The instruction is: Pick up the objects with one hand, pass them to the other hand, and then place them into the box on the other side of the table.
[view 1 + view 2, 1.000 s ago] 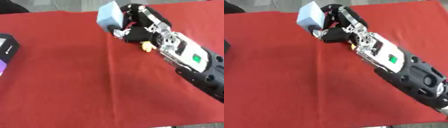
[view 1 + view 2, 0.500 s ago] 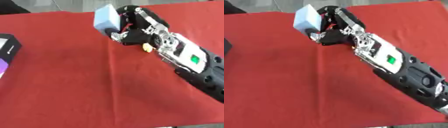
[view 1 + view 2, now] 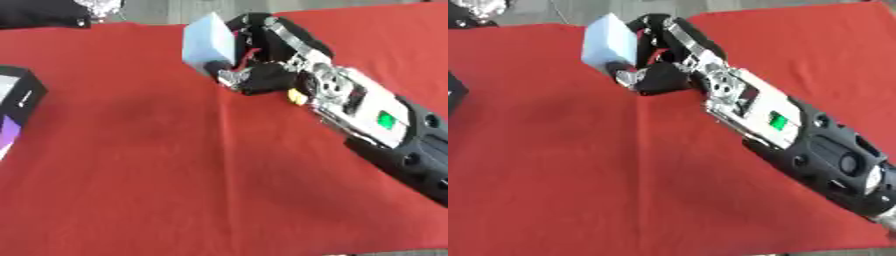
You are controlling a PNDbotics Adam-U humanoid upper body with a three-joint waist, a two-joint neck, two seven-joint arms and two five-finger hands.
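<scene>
A pale blue-white block is held up over the red cloth near the table's far side. My right hand is curled round it, thumb below and fingers behind, with the arm reaching in from the lower right. At the left edge lies a black box with a white and purple face, only partly in view. My left hand shows at the top left corner of both views.
The red tablecloth covers the table, with a crease running down its middle. My black and silvery left hand is beyond the far left edge.
My right hand has held the block nearly still.
</scene>
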